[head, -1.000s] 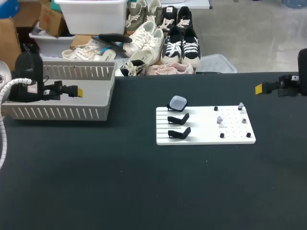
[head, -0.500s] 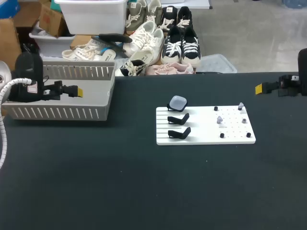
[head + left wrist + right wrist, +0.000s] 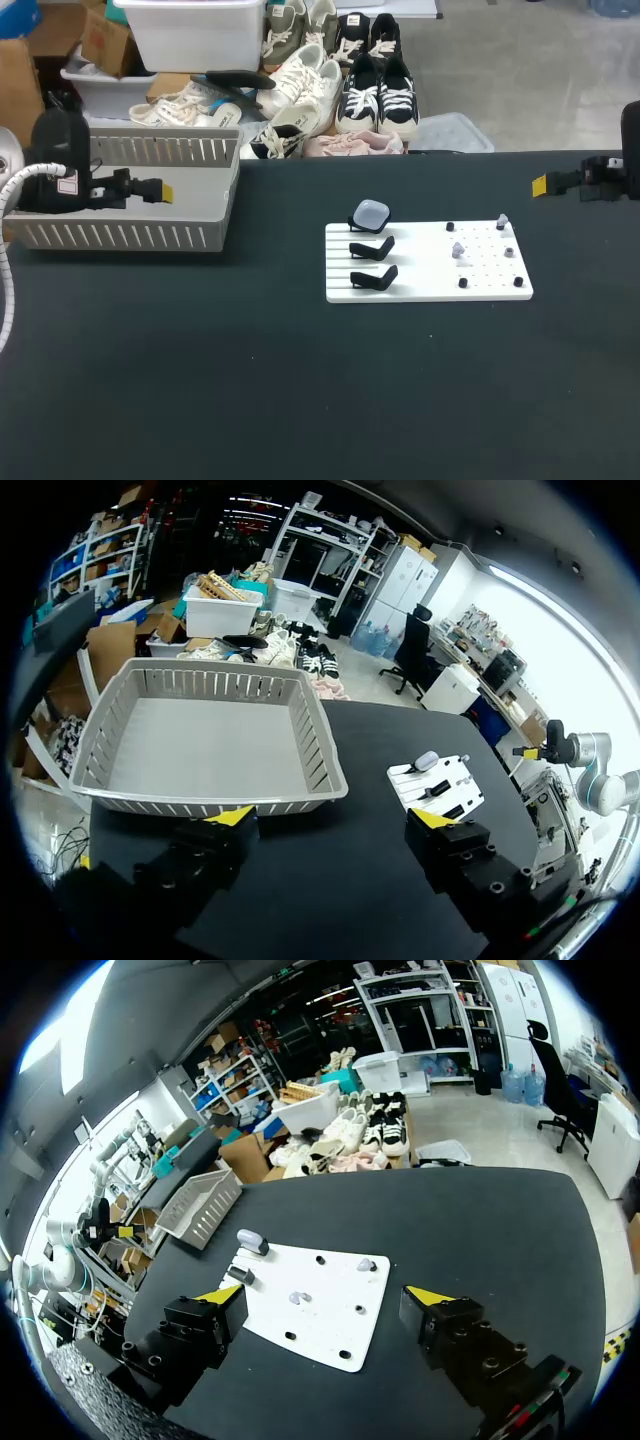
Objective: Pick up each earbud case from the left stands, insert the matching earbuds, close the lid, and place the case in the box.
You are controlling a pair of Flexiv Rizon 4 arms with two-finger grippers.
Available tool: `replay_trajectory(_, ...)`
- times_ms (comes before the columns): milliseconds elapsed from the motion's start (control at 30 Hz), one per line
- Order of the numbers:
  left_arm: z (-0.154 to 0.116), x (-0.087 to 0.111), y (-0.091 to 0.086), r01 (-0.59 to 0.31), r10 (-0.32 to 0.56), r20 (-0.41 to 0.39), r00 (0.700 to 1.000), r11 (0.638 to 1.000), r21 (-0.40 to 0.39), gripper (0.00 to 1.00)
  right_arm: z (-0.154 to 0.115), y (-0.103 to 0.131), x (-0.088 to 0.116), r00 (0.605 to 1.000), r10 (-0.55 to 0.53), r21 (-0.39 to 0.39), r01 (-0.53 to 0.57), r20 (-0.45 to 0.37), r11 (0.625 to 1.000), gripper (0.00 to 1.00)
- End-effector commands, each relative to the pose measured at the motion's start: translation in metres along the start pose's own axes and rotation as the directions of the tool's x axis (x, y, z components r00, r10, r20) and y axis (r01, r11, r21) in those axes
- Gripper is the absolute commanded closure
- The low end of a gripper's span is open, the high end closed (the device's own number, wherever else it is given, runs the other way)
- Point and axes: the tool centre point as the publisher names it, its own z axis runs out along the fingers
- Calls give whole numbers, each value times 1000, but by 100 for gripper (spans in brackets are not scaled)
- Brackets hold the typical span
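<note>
Earbud case (image 3: 371, 212) rests atop the far stand (image 3: 354, 226).

The right gripper (image 3: 325, 1296) hangs over a black table (image 3: 480, 1220), its fingers (image 3: 205, 1328) spread wide. Just ahead lies a white board (image 3: 330, 1332), a pale earbud case (image 3: 250, 1242) at its far edge, a grey basket (image 3: 197, 1207) beyond.

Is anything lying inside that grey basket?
No, the grey basket shows only its bare floor in the left wrist view.

Black left pincer (image 3: 165, 190) and right pincer (image 3: 540, 185), yellow-tipped; white ribbed hose (image 3: 6, 290) on left arm (image 3: 60, 188).
</note>
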Motion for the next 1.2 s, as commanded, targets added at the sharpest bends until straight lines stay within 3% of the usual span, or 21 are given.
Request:
replay_trajectory(33, 3, -2, -8, -46, 46, -6, 999, 999, 24, 0, 0, -1, 0, 1000, 0, -3, 0, -2, 1000, 0)
replay_trajectory(267, 10, -12, -32, -197, 196, 19, 980, 972, 125, 0, 0, -1, 0, 1000, 0, -3, 0, -2, 1000, 0)
replay_trajectory(400, 16, -25, -45, -325, 323, 41, 946, 932, 161, 0, 0, -1, 0, 1000, 0, -3, 0, -2, 1000, 0)
replay_trajectory(467, 17, -33, -54, -416, 412, 64, 909, 895, 160, 0, 0, -1, 0, 1000, 0, -3, 0, -2, 1000, 0)
replay_trajectory(633, 25, -53, -67, -537, 525, 115, 843, 821, 191, 0, 0, -1, 0, 1000, 0, -3, 0, -2, 1000, 0)
replay_trajectory(900, 52, -71, -77, -672, 654, 163, 739, 700, 242, 0, 0, -1, 0, 1000, 0, -3, 0, -2, 1000, 0)
replay_trajectory(1067, 75, -73, -82, -724, 714, 183, 676, 595, 349, 0, 0, -1, 0, 1000, 0, -3, 0, -2, 1000, 0)
replay_trajectory(1200, 98, -71, -85, -727, 741, 185, 645, 520, 449, 0, 0, -1, 0, 1000, 0, -3, 0, -2, 1000, 0)
